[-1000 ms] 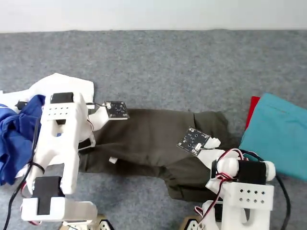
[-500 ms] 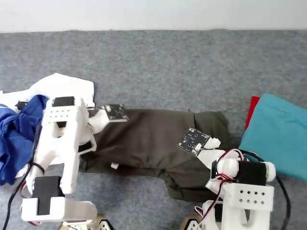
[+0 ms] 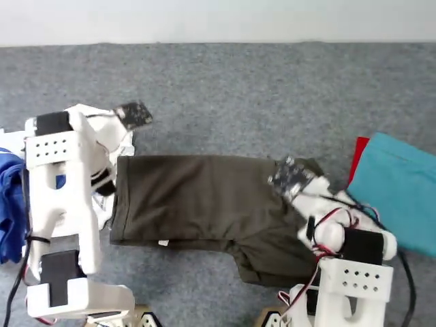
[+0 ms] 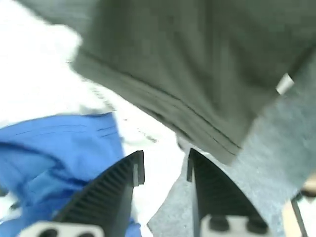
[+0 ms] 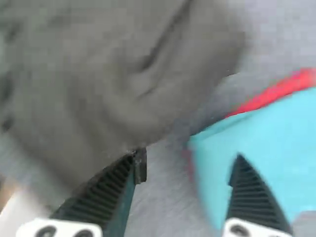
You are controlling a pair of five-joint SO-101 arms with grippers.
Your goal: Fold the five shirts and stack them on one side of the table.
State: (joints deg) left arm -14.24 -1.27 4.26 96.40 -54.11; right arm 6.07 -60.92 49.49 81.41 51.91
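The left arm (image 3: 61,204) stands upright off the left end of the olive shirt (image 3: 197,197), its wrist tilted up and away from the base. In its own wrist view the left gripper (image 4: 164,165) hangs above the cloth just off that end of the olive shirt. The jaws are parted by a narrow gap with nothing between them, and the tips touch nothing.

The right arm (image 3: 340,245) leans forward from its base over the right end of the olive shirt, its wrist lying across the sleeve there. The right gripper (image 5: 190,168) is spread wide and holds nothing. It points down at the strip of bare table between the olive shirt and the folded pile to the right of it.

Farthest left of the olive shirt lies the blue shirt (image 3: 10,204), crumpled, with the left arm standing partly in front of it. The white shirt (image 4: 39,74) lies bunched between the blue shirt and the olive shirt, and the olive shirt's left hem lies over it. The olive shirt is spread flat on the grey table (image 3: 238,88), its long side running left to right. A small white tag (image 3: 162,242) shows at its near edge, and its right part is rumpled under the right arm. Right of the olive shirt, and apart from it, the teal shirt (image 3: 395,191) lies folded on the red shirt (image 3: 359,157). A band of the red shirt shows along the side of the pile that faces the olive shirt.
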